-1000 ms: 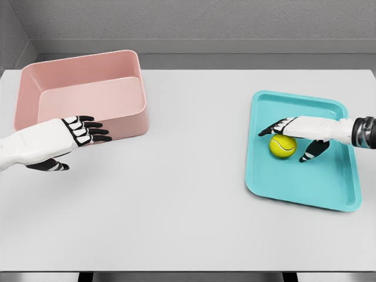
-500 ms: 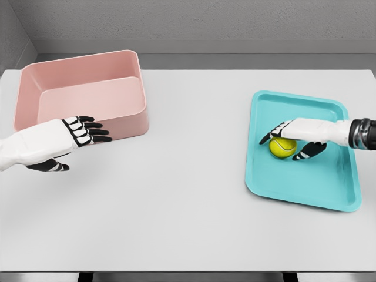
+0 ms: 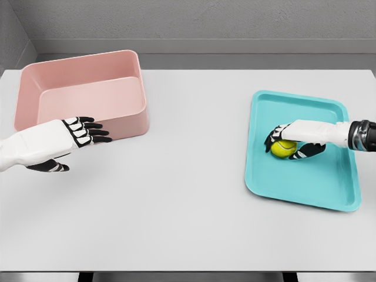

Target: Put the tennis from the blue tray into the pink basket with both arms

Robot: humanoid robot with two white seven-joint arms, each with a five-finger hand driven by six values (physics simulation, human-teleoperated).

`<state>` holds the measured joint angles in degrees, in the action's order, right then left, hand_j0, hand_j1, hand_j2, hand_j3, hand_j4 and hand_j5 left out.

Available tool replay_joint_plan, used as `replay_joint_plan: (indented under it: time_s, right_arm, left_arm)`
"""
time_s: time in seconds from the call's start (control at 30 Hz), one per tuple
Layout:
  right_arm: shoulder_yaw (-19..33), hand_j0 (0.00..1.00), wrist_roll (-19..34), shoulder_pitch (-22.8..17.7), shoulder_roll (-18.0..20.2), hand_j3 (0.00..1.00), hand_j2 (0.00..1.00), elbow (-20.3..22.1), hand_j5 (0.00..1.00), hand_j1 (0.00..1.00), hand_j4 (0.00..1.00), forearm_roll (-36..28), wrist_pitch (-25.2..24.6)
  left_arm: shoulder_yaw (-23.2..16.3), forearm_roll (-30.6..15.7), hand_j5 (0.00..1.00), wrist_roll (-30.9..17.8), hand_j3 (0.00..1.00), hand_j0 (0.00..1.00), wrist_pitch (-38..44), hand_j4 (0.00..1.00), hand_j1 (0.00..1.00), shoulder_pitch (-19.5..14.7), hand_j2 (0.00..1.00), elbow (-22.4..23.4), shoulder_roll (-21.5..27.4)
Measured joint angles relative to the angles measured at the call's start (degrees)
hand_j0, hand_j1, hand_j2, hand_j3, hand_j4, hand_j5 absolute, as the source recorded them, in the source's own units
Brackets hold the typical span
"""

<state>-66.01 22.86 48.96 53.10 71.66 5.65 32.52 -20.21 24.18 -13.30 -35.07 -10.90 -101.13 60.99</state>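
Observation:
A yellow-green tennis ball (image 3: 283, 148) lies in the left half of the blue tray (image 3: 317, 182) on the right side of the table. My right hand (image 3: 285, 144) covers the ball from above and behind, fingers and thumb curled around it; the ball still rests on the tray floor. The pink basket (image 3: 82, 94) stands at the far left, with nothing inside it. My left hand (image 3: 82, 138) hovers open just in front of the basket's near wall, fingers stretched out to the right.
The white table (image 3: 188, 205) runs wide between basket and tray. A grey wall rises behind the table's far edge.
My right hand has lowered onto the ball and its fingers have curled in around it. The left hand has not moved.

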Motion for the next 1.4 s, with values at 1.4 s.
replay_joint_plan:
  time_s: [1.4]
  right_arm:
    - [3.1, 0.56, 0.2, 4.7, -5.4, 0.56, 0.56, 12.1, 0.56, 0.56, 0.56, 0.5, 2.6]
  left_arm:
    - [-0.1, 6.3, 1.0, 0.0, 1.0, 1.0, 0.0, 1.0, 1.0, -0.8, 1.0, 0.0, -1.0]
